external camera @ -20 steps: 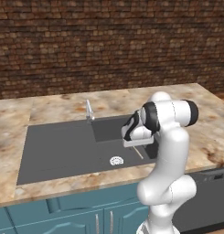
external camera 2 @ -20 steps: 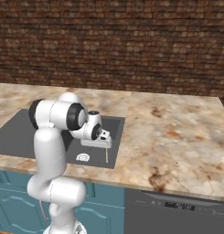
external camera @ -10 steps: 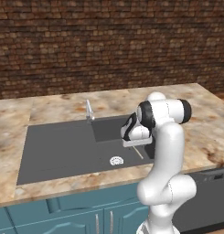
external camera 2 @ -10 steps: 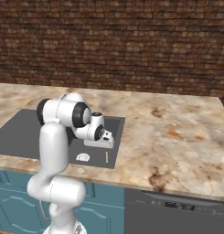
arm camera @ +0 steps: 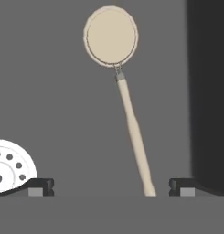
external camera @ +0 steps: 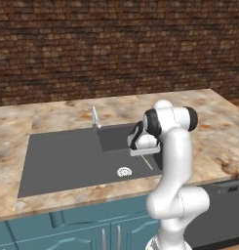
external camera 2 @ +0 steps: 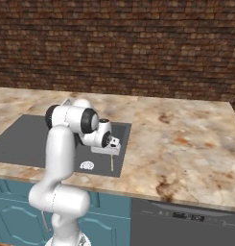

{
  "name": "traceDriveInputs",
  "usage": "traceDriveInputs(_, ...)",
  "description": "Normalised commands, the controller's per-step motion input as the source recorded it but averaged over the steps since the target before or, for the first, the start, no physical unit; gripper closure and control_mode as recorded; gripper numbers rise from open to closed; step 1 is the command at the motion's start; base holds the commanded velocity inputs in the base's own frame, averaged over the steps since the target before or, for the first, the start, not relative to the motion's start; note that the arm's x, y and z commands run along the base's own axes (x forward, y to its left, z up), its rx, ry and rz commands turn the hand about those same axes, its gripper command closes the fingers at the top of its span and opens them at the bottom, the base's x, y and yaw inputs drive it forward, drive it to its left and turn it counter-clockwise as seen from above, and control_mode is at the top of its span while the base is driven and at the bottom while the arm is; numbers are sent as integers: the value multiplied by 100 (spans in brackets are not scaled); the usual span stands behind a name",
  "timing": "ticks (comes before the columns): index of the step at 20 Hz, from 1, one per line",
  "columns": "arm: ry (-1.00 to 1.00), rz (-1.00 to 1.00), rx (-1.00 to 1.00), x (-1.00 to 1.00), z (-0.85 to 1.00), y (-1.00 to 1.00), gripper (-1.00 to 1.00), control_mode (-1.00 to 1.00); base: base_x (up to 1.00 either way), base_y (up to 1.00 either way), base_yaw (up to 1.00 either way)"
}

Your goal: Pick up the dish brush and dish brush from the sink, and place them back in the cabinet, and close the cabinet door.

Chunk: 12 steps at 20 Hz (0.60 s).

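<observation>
One dish brush (arm camera: 127,105), with a round beige head and a pale wooden handle, lies on the floor of the dark grey sink (external camera: 62,156) near its right wall. My gripper (arm camera: 111,186) hangs open just above it, pointing down. The handle's end sits between the fingertips (arm camera: 38,186), nearer the right one, and touches neither. In the base views the gripper (external camera: 143,152) (external camera 2: 107,150) is low in the basin with the handle (external camera: 148,163) (external camera 2: 112,163) poking out beneath it. The cabinet and its door are out of the hand camera's view.
The round silvery drain (external camera: 124,171) (arm camera: 8,167) lies just left of the gripper. A small grey faucet (external camera: 95,118) stands at the sink's back edge. Marbled counter (external camera 2: 181,139) stretches to the right below a brick wall. Low teal cupboards (external camera: 82,224) and a dark appliance front (external camera 2: 186,218) sit below.
The arm's upper joints have shifted slightly, and the hand has stayed low over the brush. The jaws are as wide open as before.
</observation>
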Motion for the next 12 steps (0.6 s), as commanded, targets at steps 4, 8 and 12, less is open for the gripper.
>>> traceDriveInputs(4,0,0,0,29,-23,-1,-100,-100,0,0,0)
traceDriveInputs(8,0,0,0,37,-23,-3,-100,-100,0,0,0)
traceDriveInputs(12,0,0,0,29,-19,-8,-100,-100,0,0,0)
